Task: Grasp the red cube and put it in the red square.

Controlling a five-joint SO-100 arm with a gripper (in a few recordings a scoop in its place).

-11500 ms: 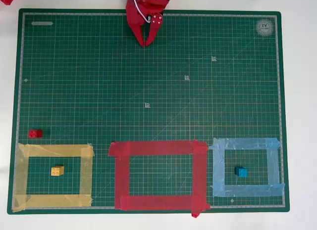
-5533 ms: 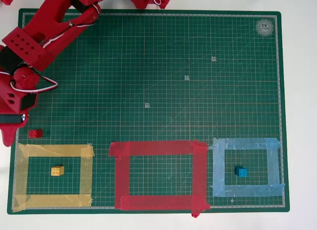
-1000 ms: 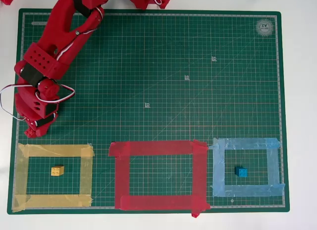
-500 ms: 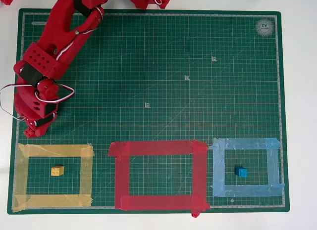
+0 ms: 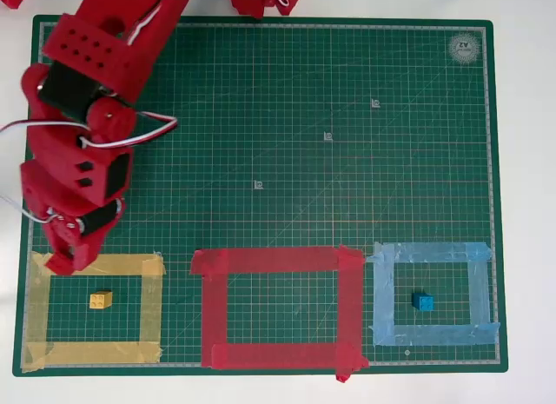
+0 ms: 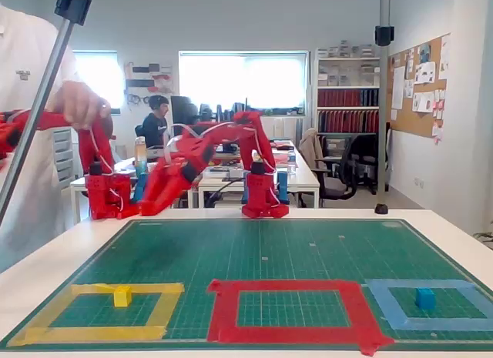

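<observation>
Gripper [image 5: 59,261] raised over the green cutting mat's [image 5: 304,161] left edge, above the yellow tape frame's [image 5: 152,308] top-left corner.
Its jaws are closed on the small red studded plastic cube. The large red tape square [image 5: 349,304] sits mid-front, green mat inside.

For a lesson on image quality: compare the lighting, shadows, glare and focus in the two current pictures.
Overhead view: even, soft light on the green mat, hardly any shadow under the arm, no glare, grid lines sharp. Fixed view: strongly backlit by the bright windows, which are blown out; the gripper looks slightly soft, the room behind less crisp.
</observation>
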